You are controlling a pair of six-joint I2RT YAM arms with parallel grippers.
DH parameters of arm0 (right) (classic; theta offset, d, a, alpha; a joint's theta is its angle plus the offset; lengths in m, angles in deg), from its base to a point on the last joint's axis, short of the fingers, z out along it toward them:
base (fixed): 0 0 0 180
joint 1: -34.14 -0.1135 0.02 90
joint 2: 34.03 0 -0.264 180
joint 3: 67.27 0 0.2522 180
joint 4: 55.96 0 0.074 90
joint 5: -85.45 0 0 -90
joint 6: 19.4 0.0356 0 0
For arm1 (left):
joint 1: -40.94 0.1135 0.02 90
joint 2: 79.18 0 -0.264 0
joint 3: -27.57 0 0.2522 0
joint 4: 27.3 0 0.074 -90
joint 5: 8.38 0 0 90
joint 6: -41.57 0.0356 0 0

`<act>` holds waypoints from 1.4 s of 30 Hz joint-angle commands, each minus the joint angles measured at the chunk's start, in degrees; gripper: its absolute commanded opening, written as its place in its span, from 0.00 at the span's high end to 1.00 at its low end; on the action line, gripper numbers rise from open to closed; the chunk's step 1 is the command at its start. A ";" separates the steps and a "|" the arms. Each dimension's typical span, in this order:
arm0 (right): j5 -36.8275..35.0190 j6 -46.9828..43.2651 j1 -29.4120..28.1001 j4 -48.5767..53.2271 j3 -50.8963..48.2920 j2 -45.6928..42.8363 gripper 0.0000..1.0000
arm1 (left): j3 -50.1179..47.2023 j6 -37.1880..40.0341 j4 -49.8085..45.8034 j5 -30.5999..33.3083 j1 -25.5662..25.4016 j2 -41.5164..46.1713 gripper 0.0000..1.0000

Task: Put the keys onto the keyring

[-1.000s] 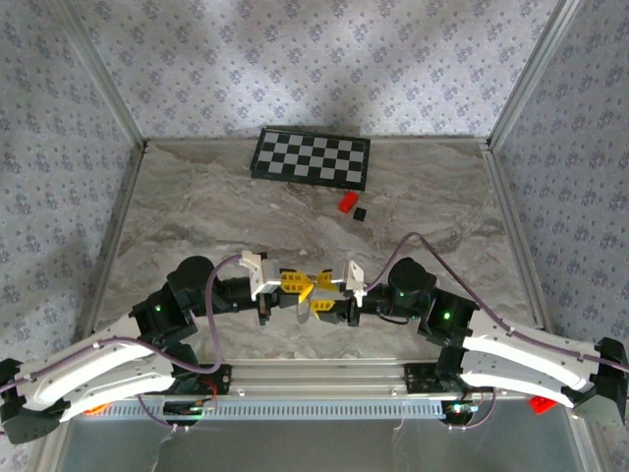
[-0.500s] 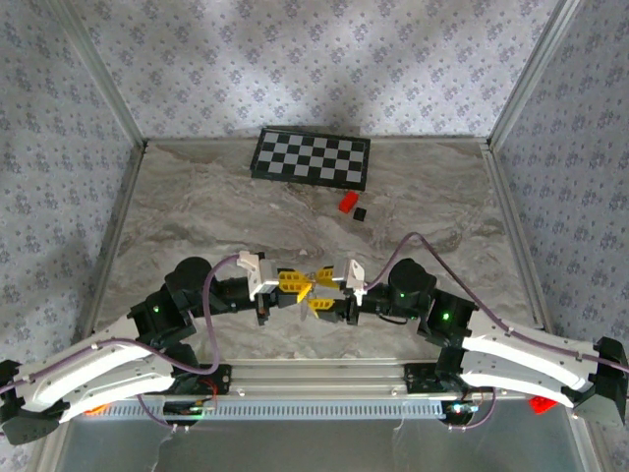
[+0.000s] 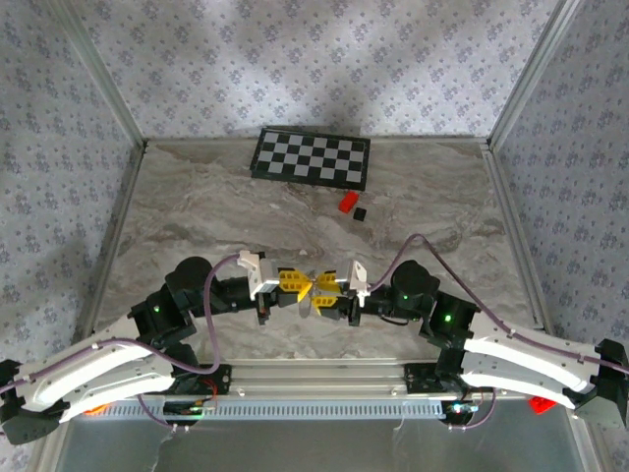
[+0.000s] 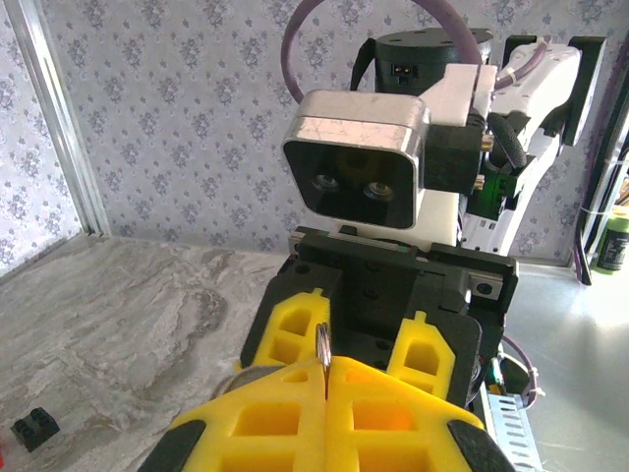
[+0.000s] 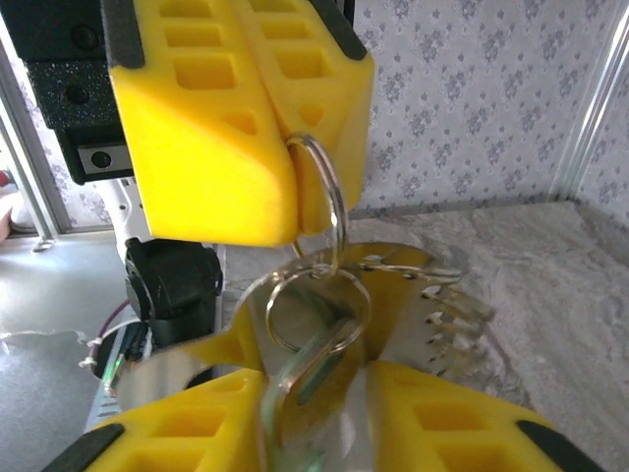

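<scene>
Since a second ago, the right gripper (image 3: pixel 322 292) has shifted slightly away from the left gripper (image 3: pixel 294 284). The two pairs of yellow fingertips now meet almost tip to tip, the left pair a little higher, above the near part of the table (image 3: pixel 197 216).

Count: two grippers, one keyring (image 5: pixel 338 206), one smaller loop (image 5: pixel 366 307) linked through it, and one bunch of keys (image 5: pixel 418 305). At least two blades fan out, but the exact number cannot be told.

Left gripper: fingers pressed together, pinching the keyring edge-on between the pads.

Right gripper: fingers still partly open and closing on the keys, with flat metal in the gap between them.

Position: the keyring is held in the air at the left fingertips, just beyond the right fingertips. The keys sit directly beside it, between the two grippers.

Surroundings: one checkerboard (image 3: pixel 311 157) lies at the far edge. One red block (image 3: pixel 347 203) and one black cube (image 3: pixel 361 213) lie beside each other in front of it, well apart from both grippers. From above, the yellow fingers cover most of the ring and keys.

Appearance: the keyring is a thin, silver wire circle. The keys are pale, silvery and flat, with toothed edges. One blade shows a greenish tint.
</scene>
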 commanded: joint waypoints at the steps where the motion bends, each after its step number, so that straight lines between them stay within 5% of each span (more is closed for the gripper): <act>1: 0.05 -0.59 0.13 -1.00 0.12 -1.35 0.77 | 1.57 0.14 0.89 -0.59 0.06 -0.35 1.00; 6: -2.06 -1.42 0.27 1.87 0.31 -3.01 0.95 | 1.78 0.19 0.67 -0.20 0.05 -0.27 1.00; 12: -4.75 -2.86 0.36 6.35 0.82 -5.67 1.00 | 1.35 -0.17 1.17 0.39 0.06 0.16 1.00; 31: -13.44 -12.12 -1.68 22.72 11.39 -4.20 1.00 | -0.58 1.30 -1.04 3.54 0.06 0.53 1.00; 42: -19.57 -16.72 -6.79 29.04 16.33 0.96 1.00 | -0.19 1.42 0.28 -0.78 0.06 -0.65 1.00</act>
